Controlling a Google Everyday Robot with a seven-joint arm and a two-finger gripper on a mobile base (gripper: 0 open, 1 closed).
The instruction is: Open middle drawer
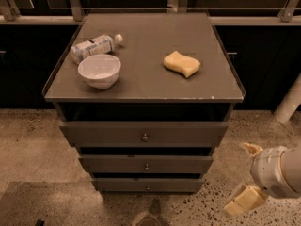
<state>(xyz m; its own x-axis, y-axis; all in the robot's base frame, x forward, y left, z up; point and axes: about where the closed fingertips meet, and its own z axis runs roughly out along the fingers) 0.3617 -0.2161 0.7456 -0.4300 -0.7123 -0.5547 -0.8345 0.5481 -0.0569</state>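
step: approach, knob not yet reached | middle drawer seen centre frame, second front down on cabinet, judged shut | knob to be lined up, pinched, pulled | gripper held low right, apart from cabinet, fingers spread wide, nothing gripped | bare floor between; right cabinet corner to be cleared

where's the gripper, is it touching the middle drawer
Apart. The camera view shows the gripper low at right, with floor between it and the middle drawer.
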